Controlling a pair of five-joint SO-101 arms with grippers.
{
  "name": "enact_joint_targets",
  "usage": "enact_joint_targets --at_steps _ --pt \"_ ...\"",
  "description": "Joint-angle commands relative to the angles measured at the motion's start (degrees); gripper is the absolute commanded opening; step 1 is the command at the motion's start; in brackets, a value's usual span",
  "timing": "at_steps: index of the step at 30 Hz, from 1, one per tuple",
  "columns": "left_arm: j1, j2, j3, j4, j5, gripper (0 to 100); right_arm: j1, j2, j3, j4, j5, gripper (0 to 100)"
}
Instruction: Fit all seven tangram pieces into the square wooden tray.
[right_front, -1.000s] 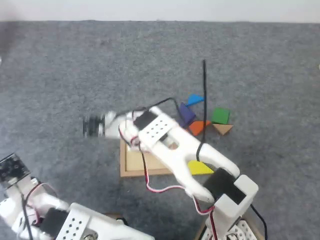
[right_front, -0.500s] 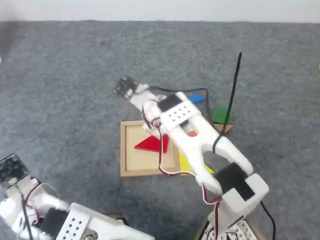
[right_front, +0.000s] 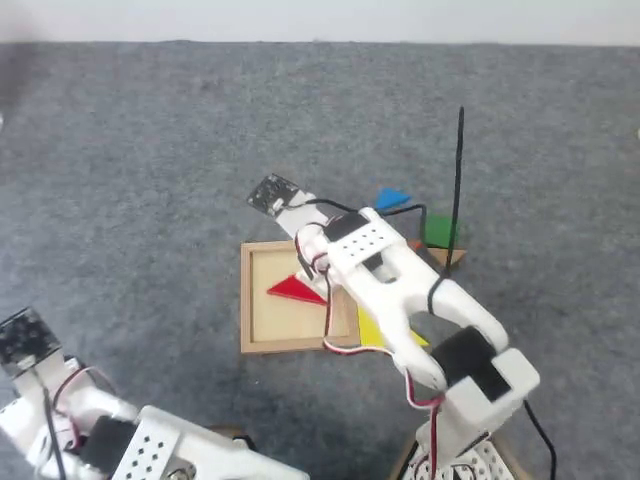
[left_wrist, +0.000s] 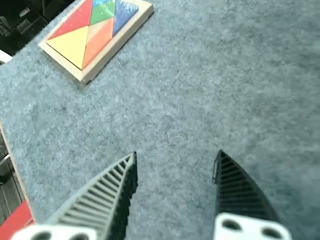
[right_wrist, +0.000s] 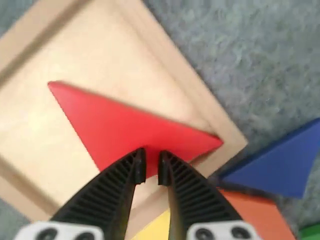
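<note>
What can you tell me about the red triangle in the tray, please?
The red triangle is a flat painted piece, seemingly wood, lying inside the square wooden tray on its pale floor. One sharp corner reaches onto the tray's rim. The right tool, nearly shut, sits over one edge; contact is unclear.

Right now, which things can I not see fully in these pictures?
High view: the right arm covers most of the yellow piece and part of the wooden tray.
Right wrist view: the picture's edge cuts the dark blue piece; the right claw hides part of the red triangle.
</note>
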Motion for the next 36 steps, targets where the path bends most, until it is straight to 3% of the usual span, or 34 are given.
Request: enact_joint_targets --at_steps 1,10,19,27,31,36 --pt "0.18 -0.97 -0.22 3.08 -0.26 24 2.51 8.04 -10.55 1.71 -5.54 5.9" --pt "0.18 -0.97 -0.22 3.25 -0.26 24 10.42 19.3 -27.16 6.29 -13.63 5.8" --pt "0.18 -0.97 -0.22 3.34 -0.26 24 9.36 11.3 -25.23 7.78 -13.98 5.8" --pt "0.18 -0.97 -0.22 3.34 -0.26 24 -1.19 7.16 -21.54 6.99 -6.15 6.3" --pt "0.18 -0.88 -0.22 3.34 -0.26 24 -2.24 7.6 -21.71 3.21 -1.14 7.0" --pt "0.09 -0.88 -0.22 3.34 -0.26 24 -2.33 9.98 -21.89 2.24 4.31 16.9"
